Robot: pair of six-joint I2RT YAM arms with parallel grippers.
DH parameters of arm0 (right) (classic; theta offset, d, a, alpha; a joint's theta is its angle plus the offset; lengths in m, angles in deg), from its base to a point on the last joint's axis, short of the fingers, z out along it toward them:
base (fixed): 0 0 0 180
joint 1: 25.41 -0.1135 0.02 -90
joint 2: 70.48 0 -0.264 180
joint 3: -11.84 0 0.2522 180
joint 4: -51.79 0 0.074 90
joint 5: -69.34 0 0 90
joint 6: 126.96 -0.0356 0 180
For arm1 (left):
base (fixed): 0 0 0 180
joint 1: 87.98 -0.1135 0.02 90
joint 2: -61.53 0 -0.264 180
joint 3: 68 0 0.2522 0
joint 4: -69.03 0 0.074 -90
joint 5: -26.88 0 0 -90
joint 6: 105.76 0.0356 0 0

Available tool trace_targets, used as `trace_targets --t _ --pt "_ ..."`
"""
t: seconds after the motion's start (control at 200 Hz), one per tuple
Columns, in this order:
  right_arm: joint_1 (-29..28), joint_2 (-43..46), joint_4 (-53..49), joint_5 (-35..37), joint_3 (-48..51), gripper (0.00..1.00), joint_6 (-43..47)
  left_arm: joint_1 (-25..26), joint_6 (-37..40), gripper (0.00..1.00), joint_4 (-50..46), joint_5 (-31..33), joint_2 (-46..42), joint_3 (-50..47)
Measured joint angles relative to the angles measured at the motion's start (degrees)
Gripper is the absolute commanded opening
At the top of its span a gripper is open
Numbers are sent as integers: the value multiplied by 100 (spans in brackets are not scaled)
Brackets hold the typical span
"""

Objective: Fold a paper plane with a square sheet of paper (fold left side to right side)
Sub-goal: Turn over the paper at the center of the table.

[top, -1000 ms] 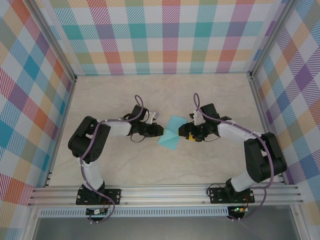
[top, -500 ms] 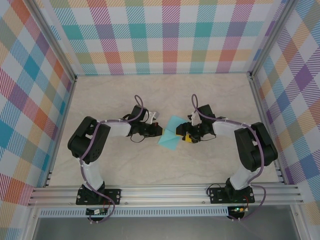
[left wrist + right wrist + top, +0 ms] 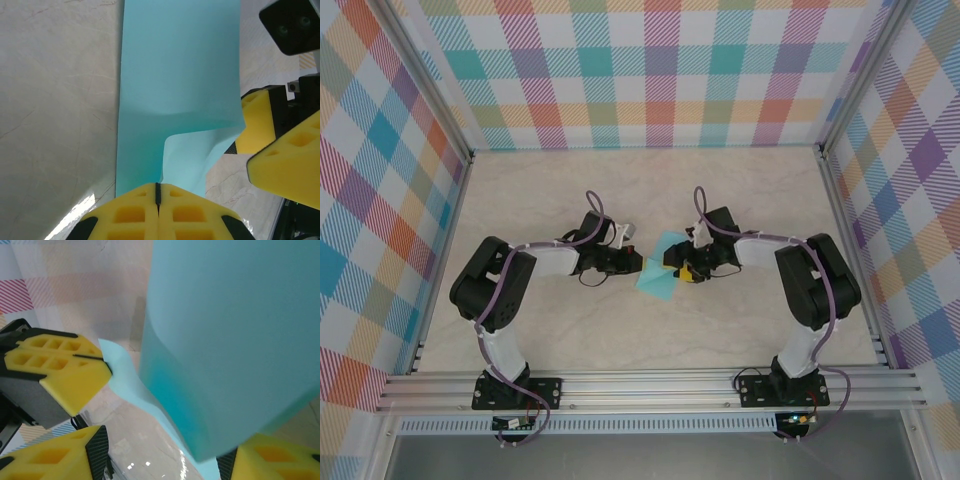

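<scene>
Between the two grippers, low over the pale marbled table (image 3: 570, 330), sits the square sheet of paper (image 3: 658, 278): thin, matt teal, partly lifted and buckled into a soft curl. It runs lengthwise straight out ahead of the left gripper (image 3: 157, 197), whose yellow foam pads (image 3: 130, 215) are pressed together on its nearest edge. Opposite, the right gripper (image 3: 682, 272) straddles the far edge, jaws apart and not yet pinching. Folding left over right likely depends on the left arm carrying its edge across.
</scene>
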Motion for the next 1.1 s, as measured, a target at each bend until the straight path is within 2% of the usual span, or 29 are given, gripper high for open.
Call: trace_targets --t 0.145,0.31,0.6,0.75,0.815,0.91,1.105 --pt "-42 -232 52 -24 -125 47 -92 0 2 15 -20 59 -66 -31" --pt "-57 -236 151 -66 -133 31 -129 -9 7 38 -68 221 -345 -133" --pt "-57 -146 162 -109 -140 12 -46 -138 -46 54 -240 645 -1392 -540" --pt "-55 319 120 -120 -146 8 61 -142 -269 66 -387 938 -2044 -758" --pt "-28 673 85 -122 -146 8 157 -146 -444 77 -446 1038 -2411 -852" --pt "68 1353 81 -219 -162 8 352 -151 -695 99 -546 1108 -3132 -960" --pt "334 2660 76 -675 -420 9 723 -151 -1176 100 -494 962 -4468 -850"
